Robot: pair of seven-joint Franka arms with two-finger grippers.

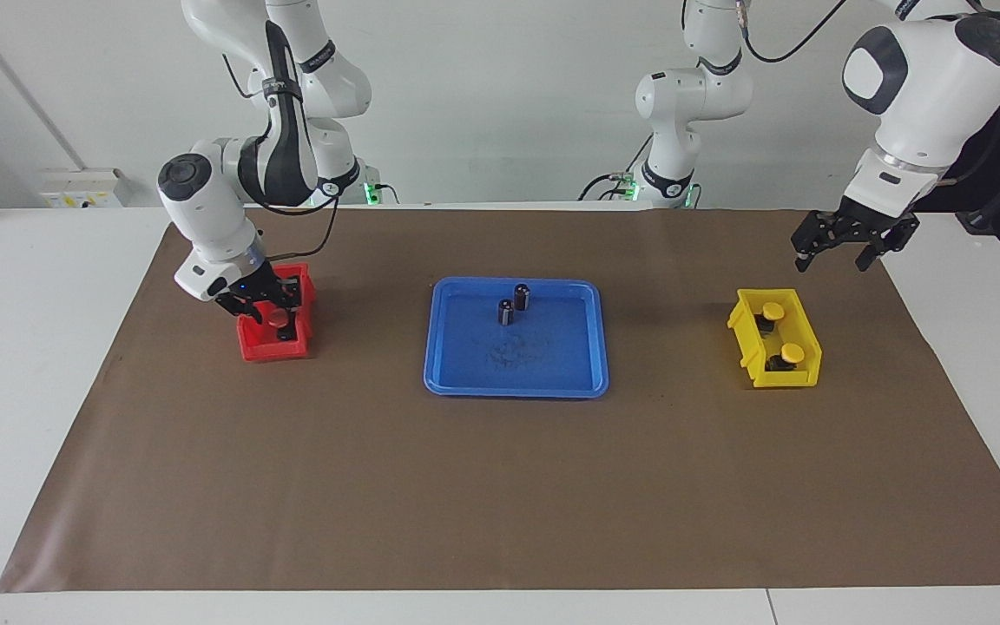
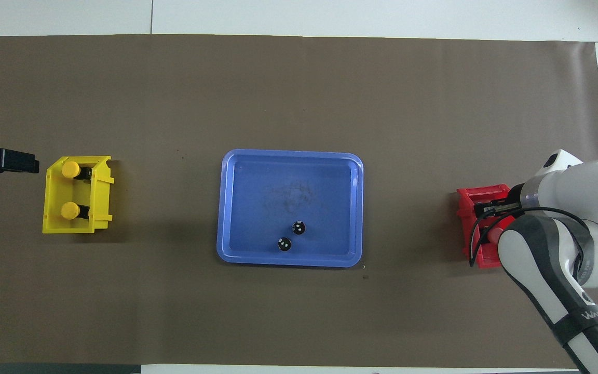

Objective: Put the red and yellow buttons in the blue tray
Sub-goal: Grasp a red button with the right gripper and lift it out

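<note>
Blue tray (image 1: 457, 382); red bin (image 1: 259, 349); yellow bin (image 1: 750, 305).

Both arms: glossy white shells with rounded joint housings, dark grey/black round caps on the joints, black bands at the link seams; the right arm (image 1: 240, 165) at upper left of the facing view has a black cable strapped along it, looping down toward the wrist. Left arm (image 1: 925, 87) at upper right has a rounded-square dark grey pad on its white housing. Black linkage-type hands; green LEDs at both bases, grey "WAN…" lettering on a band, lower right overhead.
</note>
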